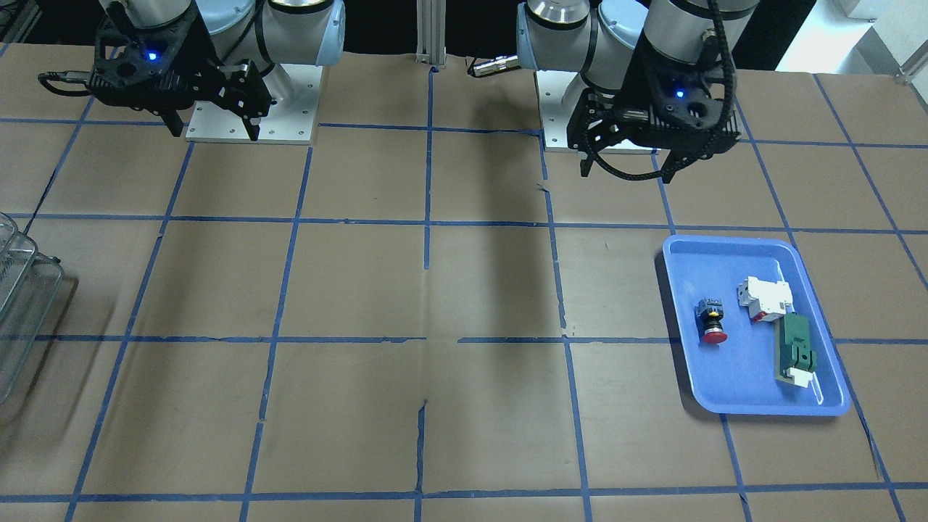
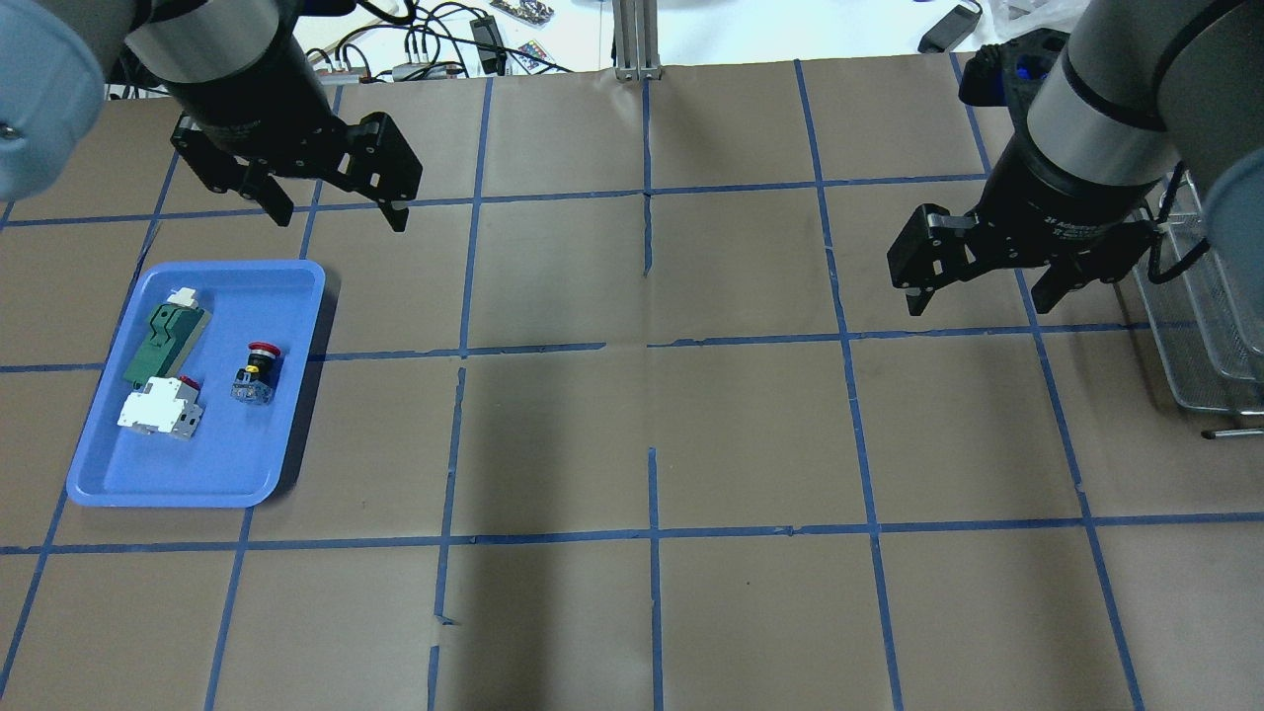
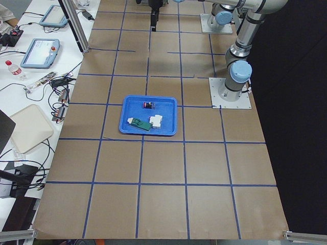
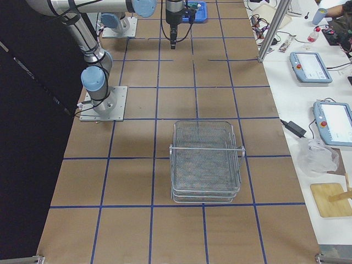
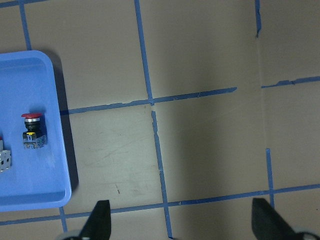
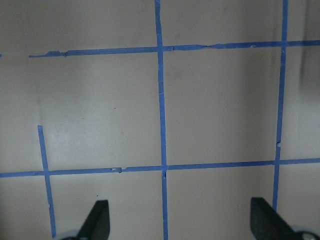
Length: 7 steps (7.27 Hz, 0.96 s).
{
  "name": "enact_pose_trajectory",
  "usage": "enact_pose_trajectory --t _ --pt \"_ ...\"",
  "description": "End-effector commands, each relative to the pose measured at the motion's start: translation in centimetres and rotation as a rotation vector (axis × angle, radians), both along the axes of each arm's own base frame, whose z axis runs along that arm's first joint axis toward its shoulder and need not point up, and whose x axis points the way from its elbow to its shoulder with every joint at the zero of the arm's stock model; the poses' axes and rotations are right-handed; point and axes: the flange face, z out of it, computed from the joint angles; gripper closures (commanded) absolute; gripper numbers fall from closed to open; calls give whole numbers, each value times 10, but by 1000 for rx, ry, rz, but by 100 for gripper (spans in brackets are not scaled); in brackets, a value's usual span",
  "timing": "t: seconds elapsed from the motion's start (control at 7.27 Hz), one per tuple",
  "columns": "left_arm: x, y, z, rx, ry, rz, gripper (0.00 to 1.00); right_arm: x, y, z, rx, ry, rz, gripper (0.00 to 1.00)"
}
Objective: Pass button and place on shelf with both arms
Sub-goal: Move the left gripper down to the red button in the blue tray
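Observation:
The button (image 1: 713, 321), with red cap, yellow ring and black body, lies on its side in a blue tray (image 1: 732, 243). It also shows in the overhead view (image 2: 257, 370) and the left wrist view (image 5: 33, 131). My left gripper (image 2: 339, 212) hangs open and empty above the table, just beyond the tray's far edge (image 1: 626, 174). My right gripper (image 2: 980, 299) is open and empty over bare table, next to the wire-mesh shelf (image 2: 1210, 326). The shelf stands whole in the exterior right view (image 4: 206, 162).
In the tray with the button lie a white block part (image 2: 158, 410) and a green flat part (image 2: 163, 336). The table is brown paper with a blue tape grid. The two arm bases (image 1: 250, 109) stand at the robot's edge.

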Motion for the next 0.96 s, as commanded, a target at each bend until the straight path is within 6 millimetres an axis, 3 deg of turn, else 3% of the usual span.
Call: enact_pose_trajectory --t 0.0,0.14,0.28,0.41,0.55,0.69,0.83 --pt "61 -22 -26 43 3 98 0 -1 -1 0 -2 -2 8 0" --pt "98 -32 -46 67 14 88 0 0 -2 -2 -2 -3 11 0" --pt "135 -39 -81 85 18 112 0 0 -1 -2 -3 -2 11 0" --pt "175 -41 -129 79 28 177 0 0 -2 -3 -5 -3 13 0" --pt "200 -40 -174 31 16 133 0 0 -2 -3 -4 -3 10 0" --pt "218 -26 -226 46 19 42 0 0 -2 -3 -4 -5 8 0" --pt "238 -15 -254 36 21 30 0 0 0 -5 -1 -3 8 0"
